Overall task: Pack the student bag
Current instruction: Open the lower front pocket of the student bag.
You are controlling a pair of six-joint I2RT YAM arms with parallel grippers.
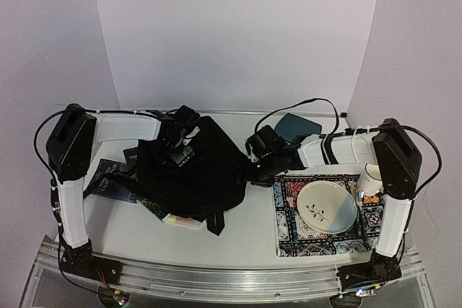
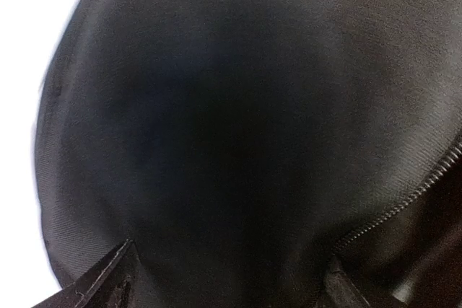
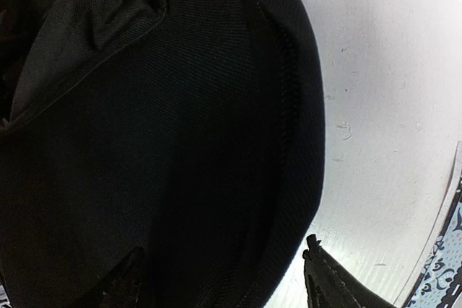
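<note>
Two arms reach in from either side toward the student bag (image 1: 202,178), which lies slumped on the left-centre of the white counter (image 1: 245,229), a black strap (image 1: 215,223) trailing off its near edge. The bag rests partly on top of a dark book (image 1: 108,178) that sticks out at its left, and a pale yellowish edge (image 1: 184,220) of something flat shows under its near side. The left pincer (image 1: 180,146) sits at the bag's far upper part; in its wrist view the two fingers (image 2: 101,286) stand wide apart, open, with black woven fabric filling everything between and beyond them and a zipper (image 2: 404,200) running up the right. The right pincer (image 1: 251,169) is at the bag's right edge; its fingers (image 3: 328,283) are also spread, with the bag's rounded seamed rim lying between them, though I cannot tell whether either finger touches the cloth. To the right of the bag, a patterned mat (image 1: 289,239) carries a pale plate (image 1: 328,207) with a leaf motif, and a white cup (image 1: 370,178) stands at the mat's far right corner. A teal flat object (image 1: 297,128) lies behind the right arm.
</note>
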